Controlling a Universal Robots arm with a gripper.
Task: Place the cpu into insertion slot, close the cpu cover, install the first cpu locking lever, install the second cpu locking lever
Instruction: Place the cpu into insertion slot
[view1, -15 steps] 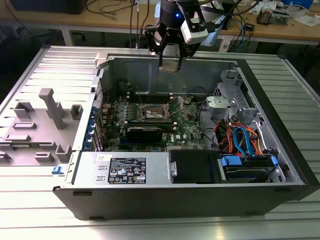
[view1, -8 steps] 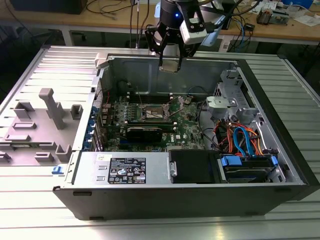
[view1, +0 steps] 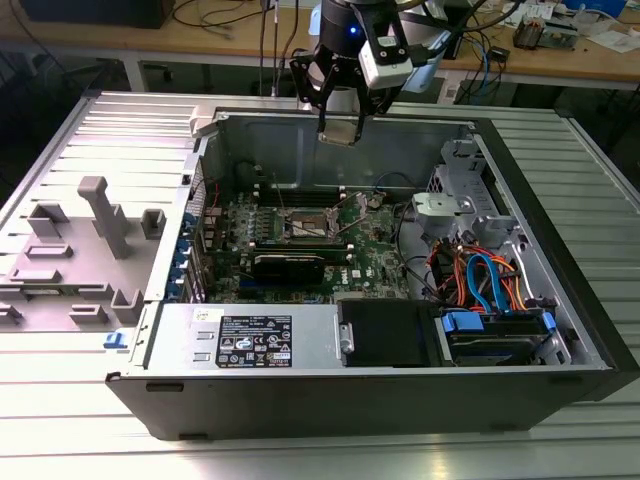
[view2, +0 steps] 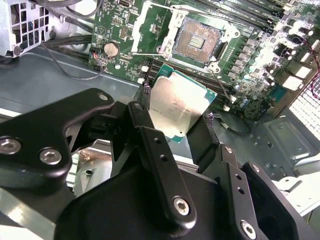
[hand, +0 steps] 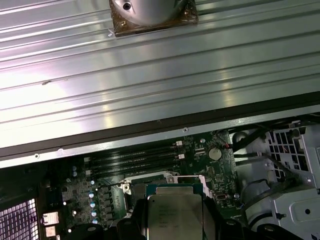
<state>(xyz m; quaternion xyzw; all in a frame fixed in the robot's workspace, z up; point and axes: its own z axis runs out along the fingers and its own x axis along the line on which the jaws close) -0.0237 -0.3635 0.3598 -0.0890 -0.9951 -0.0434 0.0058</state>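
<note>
My gripper hangs above the open computer case, over its back wall, shut on the cpu. In the second wrist view the cpu shows its plain silver top between the black fingers. In the first wrist view the cpu sits in front of the board. The insertion slot lies uncovered on the green motherboard, below and ahead of the chip, with its contacts showing. The cpu cover stands swung open beside the slot. In the exterior view the insertion slot is mid-board.
Long black memory sticks flank the socket. A drive cage and orange and blue cables fill the case at the exterior view's right. The power supply lies along the front. A grey fixture stands on the exterior view's left.
</note>
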